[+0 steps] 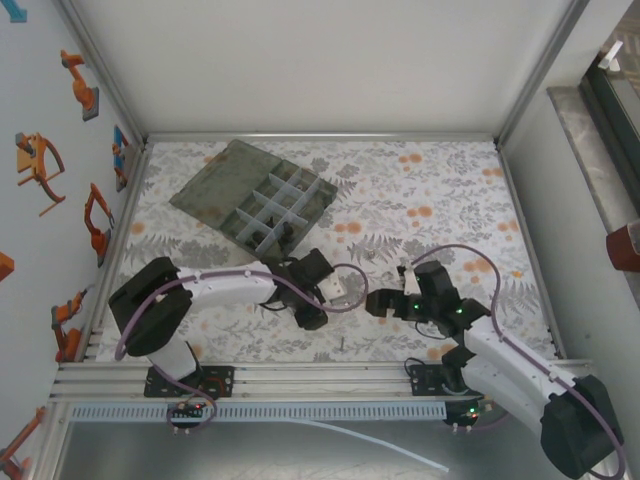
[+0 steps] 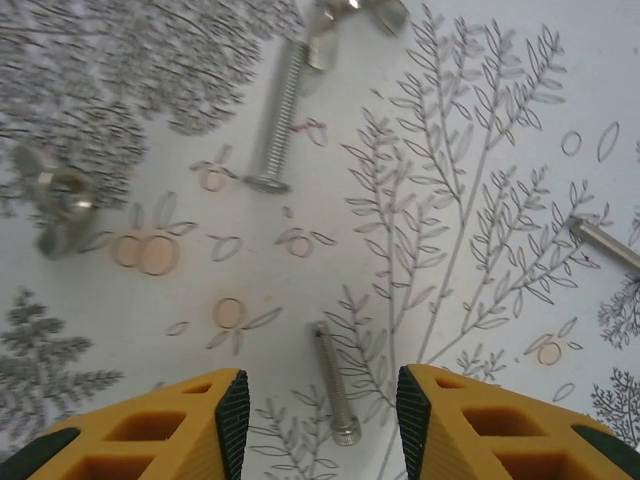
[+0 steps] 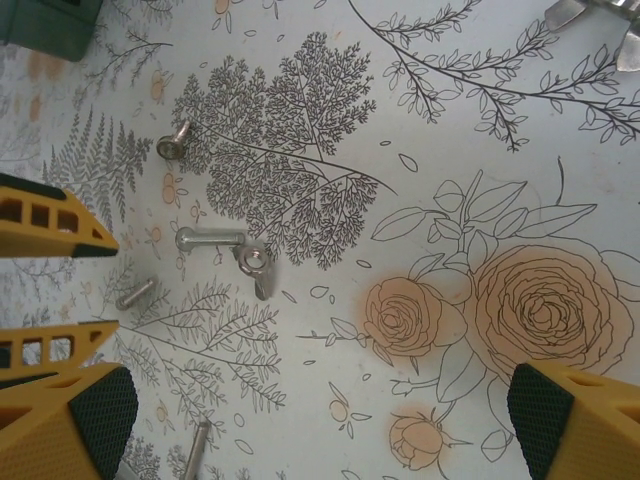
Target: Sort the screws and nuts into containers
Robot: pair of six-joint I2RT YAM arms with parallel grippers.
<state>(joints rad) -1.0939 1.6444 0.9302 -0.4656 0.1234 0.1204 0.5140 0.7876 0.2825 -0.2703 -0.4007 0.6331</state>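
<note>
The organiser box (image 1: pixel 222 175) lies open on the flower-patterned table (image 1: pixel 440 180), with its flat lid swung out on its far-left side. The square compartments (image 1: pixel 268 212) hold a few dark pieces too small to tell apart. Just near of the organiser box, the left gripper (image 2: pixel 322 390) hangs low with its jaws apart. 1 silver screw (image 2: pixel 335 385) lies loose on the table in the gap, touching neither yellow finger (image 2: pixel 200 425). Beyond it lies a long threaded screw (image 2: pixel 278 115) with a wing nut (image 2: pixel 352 12) at its end, and a second wing nut (image 2: pixel 55 195) lies apart from both. Near-right of the organiser box, the right gripper (image 3: pixel 322 400) has its jaws spread wide with nothing between them. The same screws (image 3: pixel 175 143) and wing nuts lie scattered ahead of it.
</note>
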